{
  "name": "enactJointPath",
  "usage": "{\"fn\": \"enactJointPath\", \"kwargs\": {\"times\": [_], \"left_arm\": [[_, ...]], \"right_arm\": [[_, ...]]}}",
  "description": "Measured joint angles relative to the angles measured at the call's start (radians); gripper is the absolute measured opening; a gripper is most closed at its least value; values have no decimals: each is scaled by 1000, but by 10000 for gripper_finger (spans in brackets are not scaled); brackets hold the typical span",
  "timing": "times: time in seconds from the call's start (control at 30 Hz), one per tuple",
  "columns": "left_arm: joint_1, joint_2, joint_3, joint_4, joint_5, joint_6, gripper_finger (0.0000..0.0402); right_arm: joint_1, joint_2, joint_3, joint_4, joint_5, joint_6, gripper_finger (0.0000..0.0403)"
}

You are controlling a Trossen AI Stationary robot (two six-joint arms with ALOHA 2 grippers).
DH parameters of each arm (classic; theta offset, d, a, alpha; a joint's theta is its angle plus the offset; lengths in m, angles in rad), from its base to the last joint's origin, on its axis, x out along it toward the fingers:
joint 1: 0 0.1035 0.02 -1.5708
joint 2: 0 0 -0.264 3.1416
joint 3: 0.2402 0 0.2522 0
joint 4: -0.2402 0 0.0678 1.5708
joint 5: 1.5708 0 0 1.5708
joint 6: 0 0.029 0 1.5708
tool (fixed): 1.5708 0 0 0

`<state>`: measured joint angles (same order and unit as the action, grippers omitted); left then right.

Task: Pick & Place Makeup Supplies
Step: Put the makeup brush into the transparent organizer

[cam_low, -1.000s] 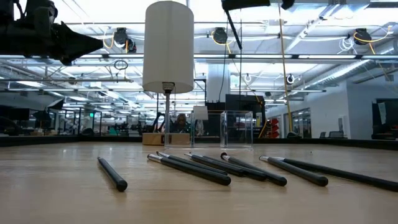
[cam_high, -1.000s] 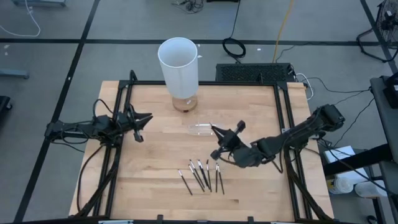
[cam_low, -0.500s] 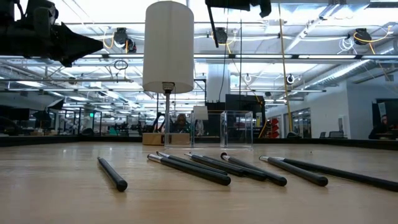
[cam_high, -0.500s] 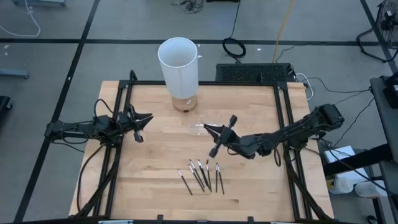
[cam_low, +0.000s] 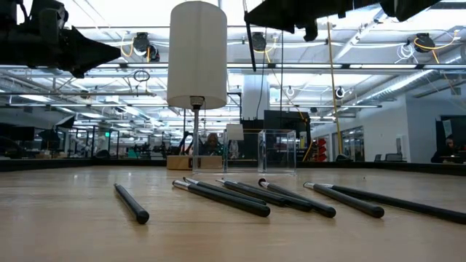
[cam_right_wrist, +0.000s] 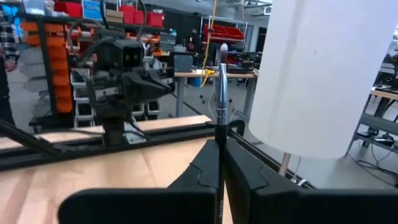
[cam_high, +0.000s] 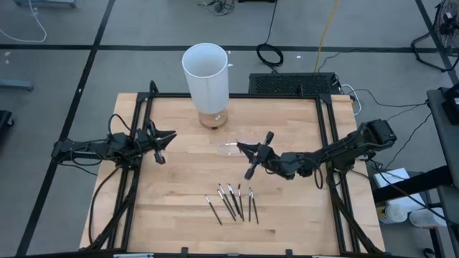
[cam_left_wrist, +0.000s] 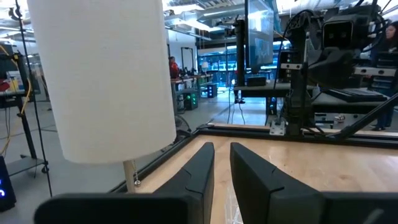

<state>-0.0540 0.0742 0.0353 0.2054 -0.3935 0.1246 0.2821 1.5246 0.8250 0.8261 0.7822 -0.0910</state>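
Hiding the brush [cam_right_wrist: 221, 99] handle, right gripper [cam_right_wrist: 222, 163] fingers clamp it.

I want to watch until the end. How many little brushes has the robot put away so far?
None look put away yet. The right gripper holds one brush up in the air, near the clear tray. Seven more brushes lie on the table, waiting. The left gripper waits at the side with nothing in it.
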Motion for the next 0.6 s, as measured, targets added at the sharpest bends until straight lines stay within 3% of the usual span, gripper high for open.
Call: {"fn": "enactJointPath", "kwargs": {"times": [0.3, 0.6], "left_arm": [[0, 0, 0, 0, 0, -49, 63], [0, 0, 0, 1, 0, -53, 63]], "right_arm": [[-2, 0, -23, 41, 9, -7, 0], [-33, 0, -23, 61, 82, -68, 0]]}}
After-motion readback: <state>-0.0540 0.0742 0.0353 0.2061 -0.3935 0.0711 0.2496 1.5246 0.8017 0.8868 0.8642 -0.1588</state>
